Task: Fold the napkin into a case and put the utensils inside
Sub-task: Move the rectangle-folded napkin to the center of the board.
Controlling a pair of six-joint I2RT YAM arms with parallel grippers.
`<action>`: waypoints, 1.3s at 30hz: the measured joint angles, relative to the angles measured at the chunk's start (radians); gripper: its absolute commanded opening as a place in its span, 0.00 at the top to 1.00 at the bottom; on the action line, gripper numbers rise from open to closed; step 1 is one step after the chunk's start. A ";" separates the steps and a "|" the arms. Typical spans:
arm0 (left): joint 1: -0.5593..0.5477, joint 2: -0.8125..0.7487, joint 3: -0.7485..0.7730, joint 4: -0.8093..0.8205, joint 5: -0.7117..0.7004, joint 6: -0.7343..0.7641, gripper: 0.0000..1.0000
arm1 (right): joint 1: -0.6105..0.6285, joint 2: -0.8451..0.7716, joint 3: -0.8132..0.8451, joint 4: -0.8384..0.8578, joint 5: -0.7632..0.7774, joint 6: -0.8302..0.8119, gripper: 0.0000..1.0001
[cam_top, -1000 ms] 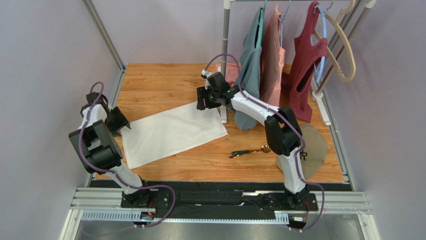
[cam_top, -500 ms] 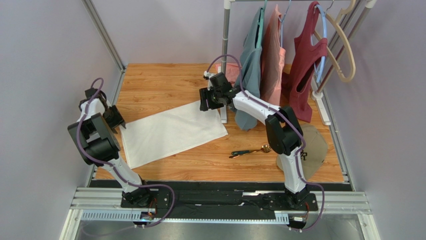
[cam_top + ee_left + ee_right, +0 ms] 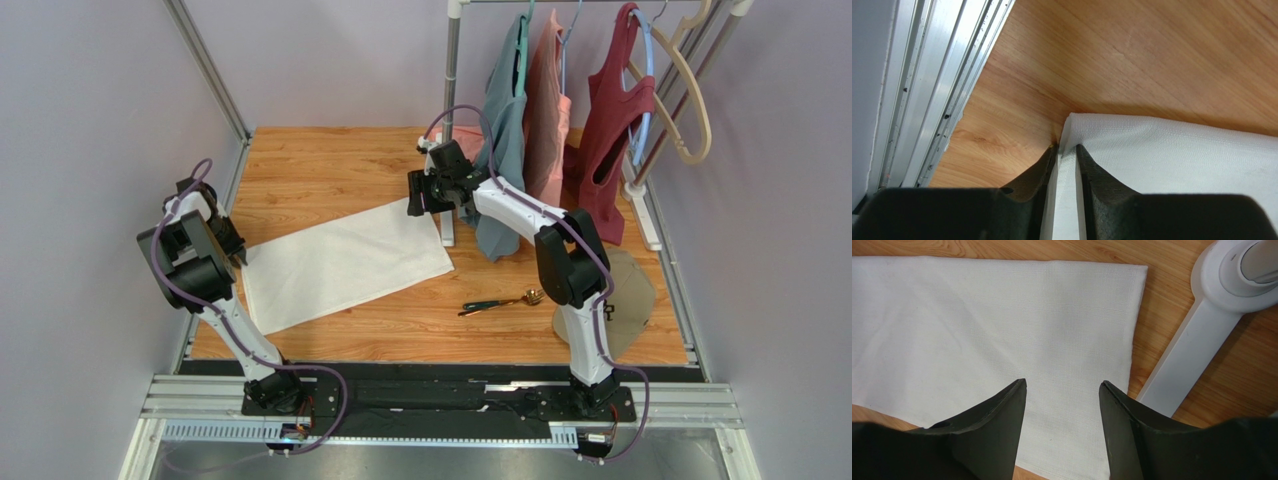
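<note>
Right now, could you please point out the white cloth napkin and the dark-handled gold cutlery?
white cloth napkin (image 3: 345, 265): top external view, its centre.
dark-handled gold cutlery (image 3: 490, 305): top external view, dark handles.

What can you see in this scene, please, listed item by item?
napkin: one, white, flat on the table's left half.
utensils: apparently two lying together, dark handles, gold heads, right of the napkin, nearer the arms.
cap: one, tan, near right corner, partly behind the right arm.
garments: three, grey-teal, pink, maroon, hanging on the rack, far right.
rack: one, white-grey, its foot beside the napkin's far right corner.
hanger: one empty, beige, at the rack's right end.
table: one, wood.
left gripper: shut on the napkin's far left corner.
right gripper: open, above the napkin's far right corner.
</note>
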 measured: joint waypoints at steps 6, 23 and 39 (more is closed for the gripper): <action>0.000 0.023 0.029 -0.008 -0.007 0.013 1.00 | -0.001 0.028 0.037 0.002 -0.006 -0.014 0.42; -0.035 0.043 0.054 -0.021 -0.109 0.019 1.00 | 0.003 0.311 0.293 0.020 0.064 -0.009 0.73; -0.035 0.078 0.109 -0.019 -0.203 0.016 0.72 | 0.001 0.406 0.471 -0.091 0.237 -0.047 0.67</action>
